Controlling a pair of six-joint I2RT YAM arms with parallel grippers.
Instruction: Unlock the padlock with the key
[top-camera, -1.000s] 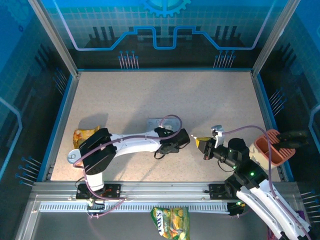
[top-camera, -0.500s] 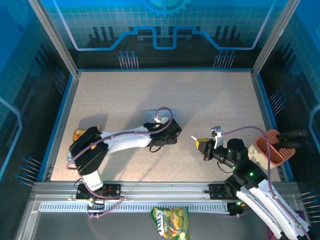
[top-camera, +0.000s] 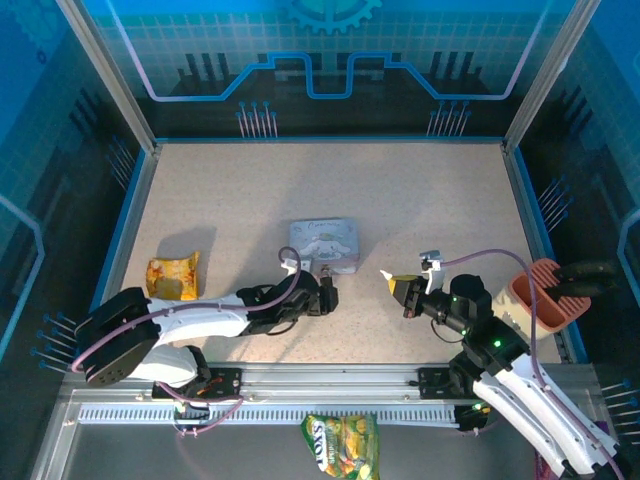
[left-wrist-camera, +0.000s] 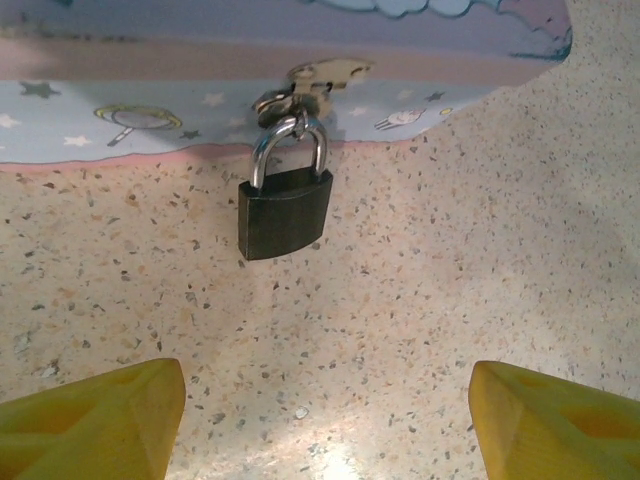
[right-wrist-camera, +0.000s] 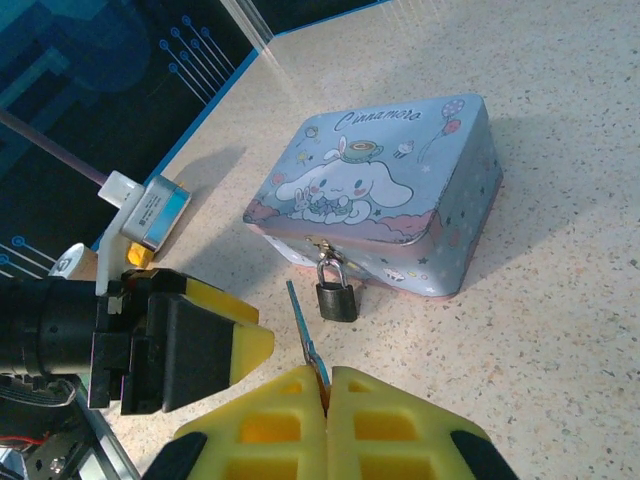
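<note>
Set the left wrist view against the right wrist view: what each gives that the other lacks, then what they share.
Left wrist: the silver shackle threaded through the hasp, close up. Right wrist: the thin silvery metal key pinched in the shut right end effector, plus the printed lid. Both: the small dark metal padlock, the pale-blue cartoon-printed tin box, the open left end effector.

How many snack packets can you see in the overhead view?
2. An orange-yellow packet lies near the left edge of the table; a green-yellow packet lies off the table, below the mounting rail. Others may be hidden.
</note>
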